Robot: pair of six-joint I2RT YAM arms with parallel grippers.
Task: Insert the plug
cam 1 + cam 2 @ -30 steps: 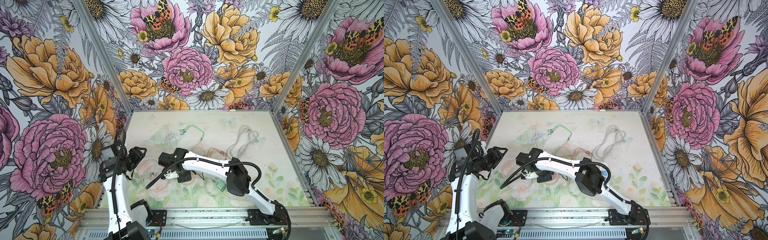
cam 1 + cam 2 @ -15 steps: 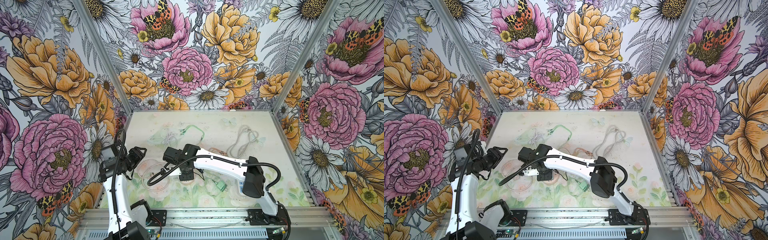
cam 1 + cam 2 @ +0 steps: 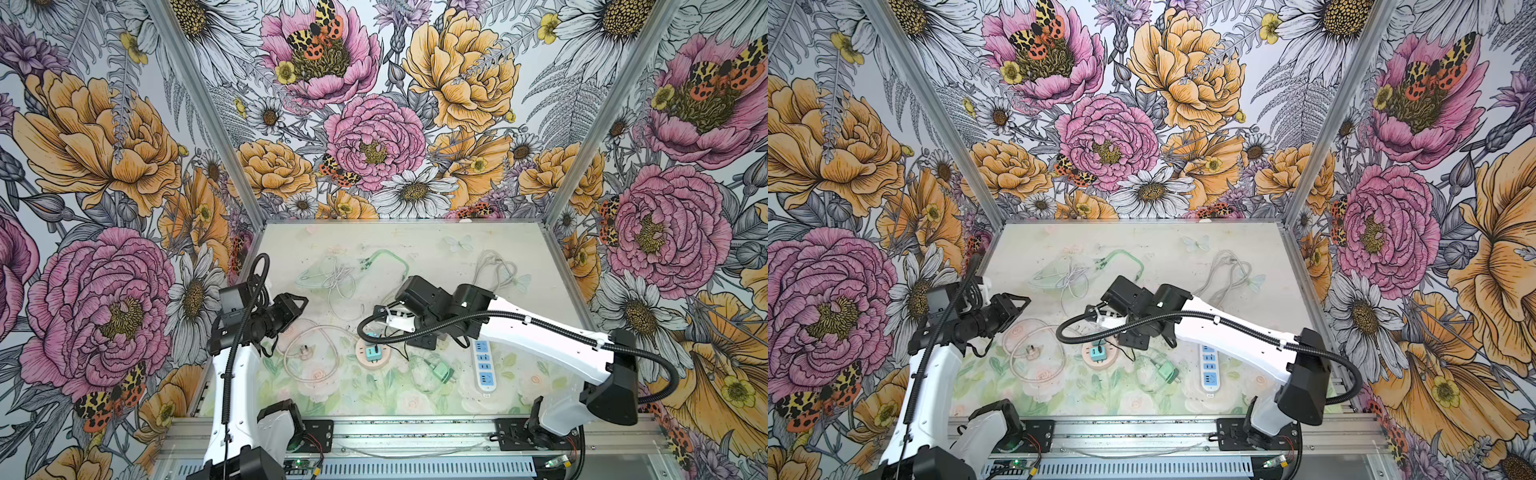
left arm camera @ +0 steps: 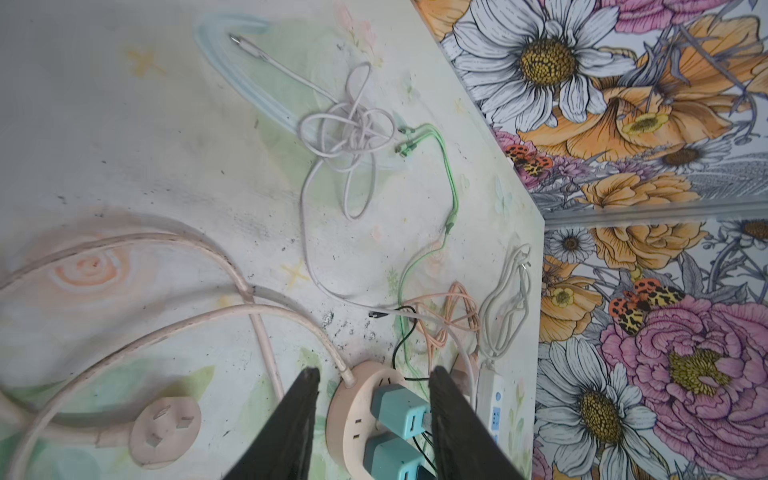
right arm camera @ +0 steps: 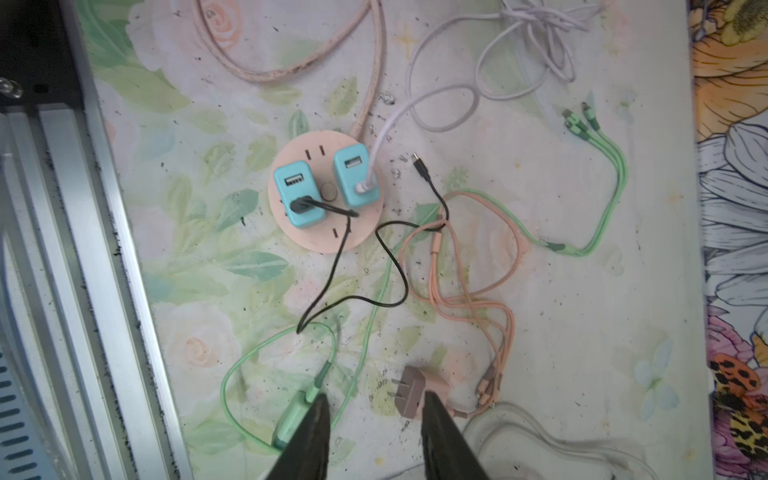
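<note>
A round pink socket hub (image 3: 372,355) (image 5: 324,237) lies mid-table with two teal chargers (image 5: 297,195) plugged into it. The pink three-prong plug (image 3: 304,353) (image 4: 166,430) on the hub's own cable lies loose to its left. A green charger (image 3: 441,372) (image 5: 293,415) and a pink two-prong charger (image 5: 409,392) lie loose on the table. My right gripper (image 5: 376,399) hangs open above the table between these two, holding nothing. My left gripper (image 3: 305,300) (image 4: 372,374) is open and empty, raised at the left, with the hub seen between its fingers.
A white power strip (image 3: 484,363) (image 3: 1209,365) lies right of the hub. Tangled white, green, pink and black cables (image 4: 353,133) spread over the middle and back of the table. The metal front rail (image 5: 83,249) runs close to the hub.
The right arm has drawn back to the right, carrying its gripper from over the hub to past the hub's right side. The left arm has shifted a little to the right.
</note>
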